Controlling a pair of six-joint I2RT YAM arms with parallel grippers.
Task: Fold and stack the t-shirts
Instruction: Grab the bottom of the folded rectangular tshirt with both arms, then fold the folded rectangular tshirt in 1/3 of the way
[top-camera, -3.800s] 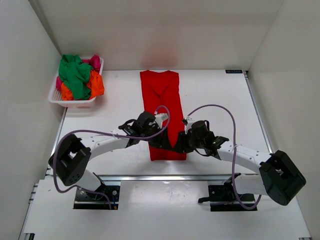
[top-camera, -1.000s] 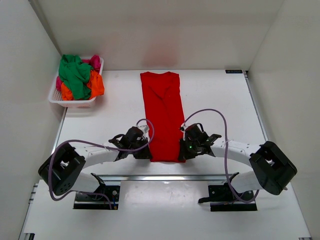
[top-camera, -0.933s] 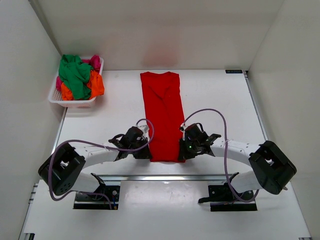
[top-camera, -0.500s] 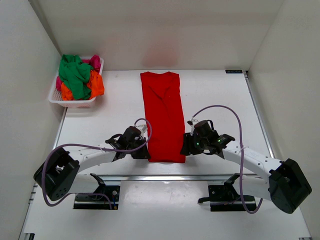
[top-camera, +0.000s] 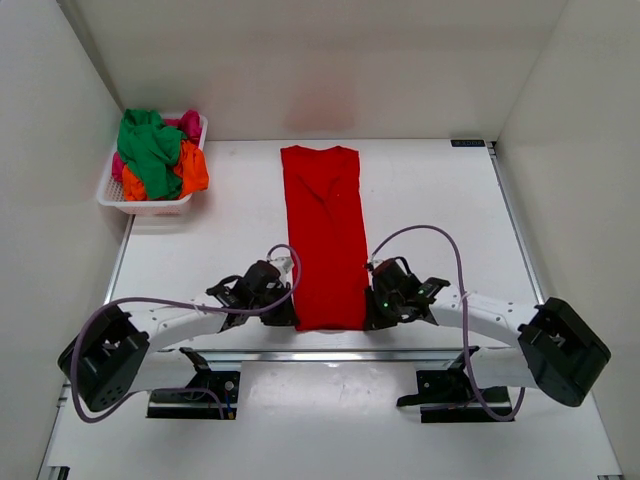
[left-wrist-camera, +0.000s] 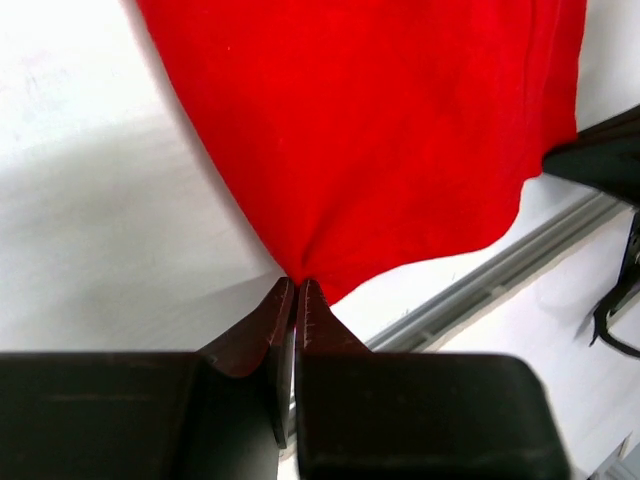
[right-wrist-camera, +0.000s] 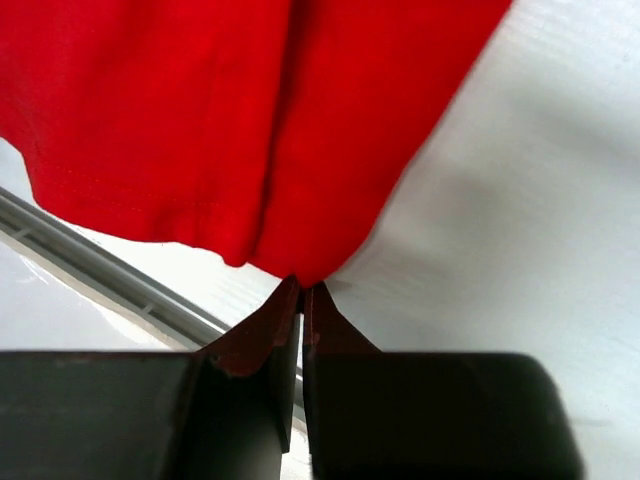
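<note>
A red t-shirt (top-camera: 325, 235), folded into a long narrow strip, lies flat down the middle of the table, its hem at the near edge. My left gripper (top-camera: 292, 317) is shut on the hem's left corner; in the left wrist view the jaws (left-wrist-camera: 297, 282) pinch a pucker of red cloth (left-wrist-camera: 370, 130). At the right corner, my right gripper (top-camera: 368, 319) is shut on the hem too, its tips (right-wrist-camera: 302, 285) pinching the red cloth (right-wrist-camera: 200, 110). More t-shirts, green (top-camera: 150, 152), orange (top-camera: 194, 170) and pink (top-camera: 189, 123), are heaped at the back left.
A white lattice basket (top-camera: 150, 207) at the table's back left holds the heap. A metal rail (top-camera: 330, 353) runs along the near edge just in front of the hem. White walls close in the table on three sides.
My right gripper let go and drew back to the right half a second ago, then came back and shut on the hem's right corner. The hem now lies slightly nearer the rail.
</note>
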